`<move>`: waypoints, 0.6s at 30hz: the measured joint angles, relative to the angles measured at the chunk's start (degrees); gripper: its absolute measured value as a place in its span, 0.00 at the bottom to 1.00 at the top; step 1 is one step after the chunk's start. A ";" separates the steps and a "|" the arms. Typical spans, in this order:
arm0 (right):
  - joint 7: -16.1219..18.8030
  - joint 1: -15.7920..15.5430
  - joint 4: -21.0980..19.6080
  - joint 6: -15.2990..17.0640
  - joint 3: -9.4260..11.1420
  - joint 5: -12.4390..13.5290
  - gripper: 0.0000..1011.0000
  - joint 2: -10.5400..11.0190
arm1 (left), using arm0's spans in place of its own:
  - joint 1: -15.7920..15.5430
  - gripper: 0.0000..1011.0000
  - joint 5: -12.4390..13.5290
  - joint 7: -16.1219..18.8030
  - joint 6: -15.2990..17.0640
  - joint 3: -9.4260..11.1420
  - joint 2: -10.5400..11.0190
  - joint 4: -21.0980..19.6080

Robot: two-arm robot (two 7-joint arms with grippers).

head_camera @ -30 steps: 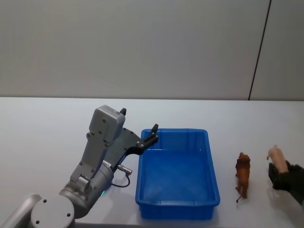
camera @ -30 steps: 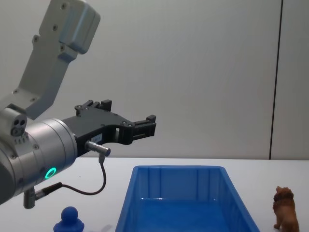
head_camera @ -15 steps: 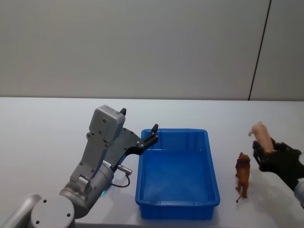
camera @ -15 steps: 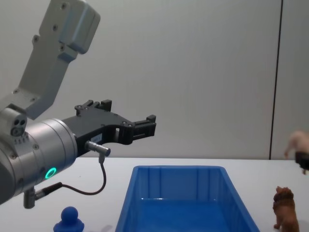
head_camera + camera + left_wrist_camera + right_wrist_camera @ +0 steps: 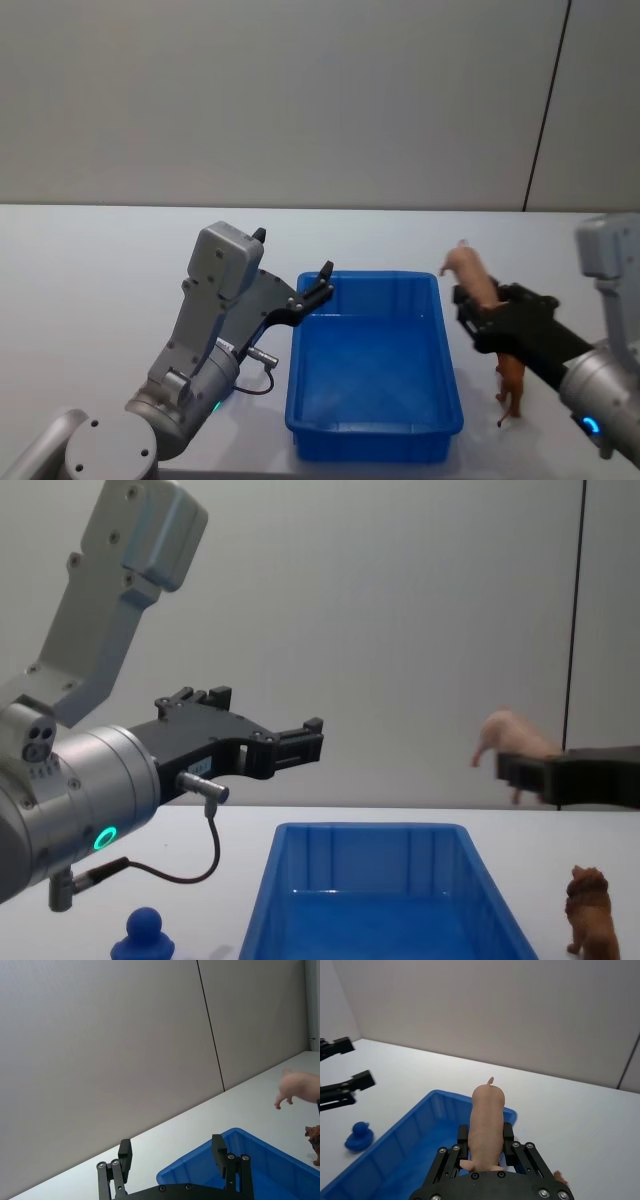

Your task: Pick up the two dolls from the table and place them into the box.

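A pink pig-like toy [image 5: 470,275] [image 5: 505,735] [image 5: 486,1115] [image 5: 297,1087] hangs in the air over the right rim of the blue box [image 5: 370,437] [image 5: 370,832] [image 5: 420,1116], with my right gripper [image 5: 478,305] [image 5: 525,770] [image 5: 485,1137] shut on it. The brown lion doll [image 5: 511,375] [image 5: 590,912] [image 5: 315,1137] stands on the white table [image 5: 100,300] right of the box. The blue doll [image 5: 145,935] [image 5: 359,1136] sits on the table left of the box. My left gripper [image 5: 322,283] [image 5: 312,740] [image 5: 171,1146] hovers open above the box's far left corner, holding nothing.
A plain grey wall with a dark vertical seam [image 5: 545,105] rises behind the table. The box's inside holds nothing. My left arm's grey body [image 5: 215,330] stands over the table left of the box, above the blue doll.
My right arm has swung in from the right edge, carrying the pink toy leftward and upward to the box's right rim. The left arm, lion and blue doll have not moved.
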 joint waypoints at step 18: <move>0.84 2.27 0.59 7.55 -3.79 -3.58 0.57 -4.28 | 0.00 0.99 0.00 0.00 0.00 0.00 0.00 0.00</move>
